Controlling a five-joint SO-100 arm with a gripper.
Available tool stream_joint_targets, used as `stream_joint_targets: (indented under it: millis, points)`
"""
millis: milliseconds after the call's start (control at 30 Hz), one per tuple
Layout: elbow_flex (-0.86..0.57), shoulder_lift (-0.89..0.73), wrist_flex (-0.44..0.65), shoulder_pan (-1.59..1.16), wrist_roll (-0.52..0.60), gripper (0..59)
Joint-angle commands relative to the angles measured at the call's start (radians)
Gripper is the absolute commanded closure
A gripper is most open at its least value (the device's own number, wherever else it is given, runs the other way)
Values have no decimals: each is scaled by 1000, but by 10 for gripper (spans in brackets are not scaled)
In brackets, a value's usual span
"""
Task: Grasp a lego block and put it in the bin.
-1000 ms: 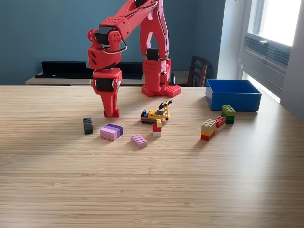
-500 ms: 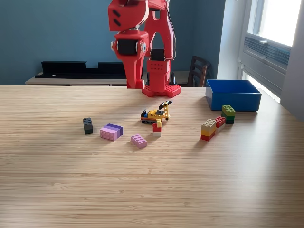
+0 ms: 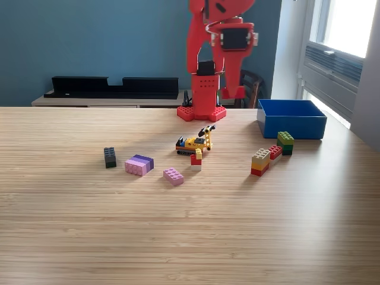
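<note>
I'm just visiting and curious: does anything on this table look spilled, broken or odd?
Nothing looks damaged. Loose lego blocks lie scattered on the wooden table, outside the bright blue plastic bin. The red gripper hangs raised, holding a red lego block.

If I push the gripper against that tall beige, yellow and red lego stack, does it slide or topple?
The beige, yellow and red lego stack stands taller than wide, so a high push probably tips it; a low one likely slides it on the smooth wooden table. It looks rigid and light. The red block sits close beside it and may shift too.
</note>
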Motion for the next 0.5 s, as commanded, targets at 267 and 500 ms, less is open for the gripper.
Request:
stream_joint_targets:
  millis: [267,500]
  points:
    - [-9,28,41,-405,-64,585]
    - [67,26,40,-713,-156,585]
